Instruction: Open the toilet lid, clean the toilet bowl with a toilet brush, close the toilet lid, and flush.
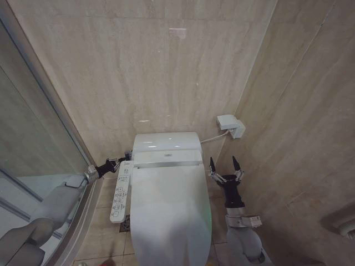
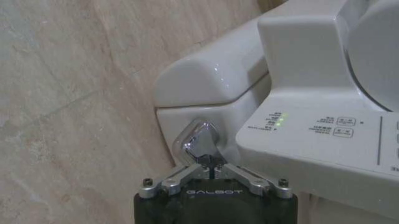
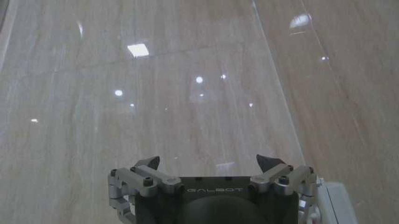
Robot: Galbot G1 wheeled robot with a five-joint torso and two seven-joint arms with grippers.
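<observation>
My left gripper (image 2: 210,169) sits at the chrome flush lever (image 2: 198,142) on the side of the white tank (image 2: 206,79). Fingers closed together, tips meeting on the lever's lower end. Beside it, the button panel (image 2: 330,135) juts out, small green lights (image 2: 279,120) lit near its corner. Beige veined wall tile (image 2: 68,84) behind.

toilet lid (image 1: 171,216): front cut off by frame edge | toilet bowl: hidden under lid (closed) | button-panel labels: unreadable
</observation>
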